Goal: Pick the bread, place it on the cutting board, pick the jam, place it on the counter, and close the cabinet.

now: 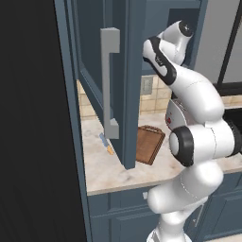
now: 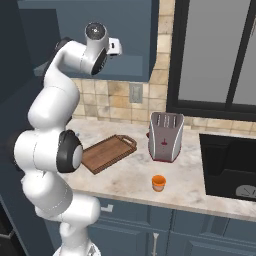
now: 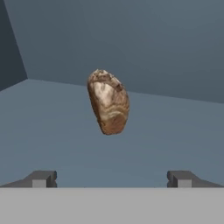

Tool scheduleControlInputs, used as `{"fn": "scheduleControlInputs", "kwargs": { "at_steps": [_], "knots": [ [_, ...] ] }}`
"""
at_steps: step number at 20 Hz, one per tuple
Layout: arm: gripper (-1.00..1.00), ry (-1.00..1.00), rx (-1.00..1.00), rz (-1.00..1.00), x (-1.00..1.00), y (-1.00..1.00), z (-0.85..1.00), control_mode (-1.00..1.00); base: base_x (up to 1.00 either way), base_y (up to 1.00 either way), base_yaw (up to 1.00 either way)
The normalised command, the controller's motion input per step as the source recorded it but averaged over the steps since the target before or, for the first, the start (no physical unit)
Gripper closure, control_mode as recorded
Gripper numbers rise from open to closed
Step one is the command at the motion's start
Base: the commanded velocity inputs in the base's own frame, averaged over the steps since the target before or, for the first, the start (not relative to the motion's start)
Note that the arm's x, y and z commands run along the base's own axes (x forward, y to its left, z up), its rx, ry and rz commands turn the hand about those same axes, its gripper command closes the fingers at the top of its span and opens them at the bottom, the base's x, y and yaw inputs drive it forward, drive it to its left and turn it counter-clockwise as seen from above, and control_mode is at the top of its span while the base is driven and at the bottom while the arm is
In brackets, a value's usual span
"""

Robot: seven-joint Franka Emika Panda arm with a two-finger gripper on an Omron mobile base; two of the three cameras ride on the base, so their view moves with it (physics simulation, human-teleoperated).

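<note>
The bread [image 3: 108,102], a tan-brown lump, lies on the shelf inside the cabinet [image 2: 131,30], straight ahead of my gripper [image 3: 111,179]. The gripper is open, its fingertips [image 3: 41,178] wide apart and short of the bread, with nothing between them. My arm reaches up into the cabinet past its open door [image 1: 120,71]. The dark-brown cutting board [image 2: 107,152] lies bare on the counter [image 2: 130,180] below, and it is also seen from the left [image 1: 149,144]. The orange jam [image 2: 159,183] stands on the counter near the front edge, right of the board.
A silver toaster [image 2: 166,136] stands behind the jam. A dark basin [image 2: 230,167] is set into the counter at the right. A small blue-handled knife [image 1: 106,143] lies left of the board. The open door's long bar handle [image 1: 109,80] hangs over the counter.
</note>
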Motion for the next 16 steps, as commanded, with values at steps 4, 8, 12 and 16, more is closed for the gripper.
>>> {"fn": "scheduleControlInputs", "kwargs": {
  "at_steps": [4, 8, 12, 16],
  "knots": [
    [-1.0, 0.0, 0.0, 0.0, 0.12, 0.11, 0.0, -1.0, 0.0, 0.0, 0.0],
    [-1.0, 0.0, 0.0, 0.0, 0.13, 0.09, 0.0, -1.0, 0.0, 0.0, 0.0],
    [-1.0, 0.0, 0.0, 0.0, 0.18, 0.03, 0.0, -1.0, 0.0, 0.0, 0.0],
    [-1.0, 0.0, 0.0, 0.0, 0.23, 0.0, 0.0, -1.0, 0.0, 0.0, 0.0]
  ]
}}
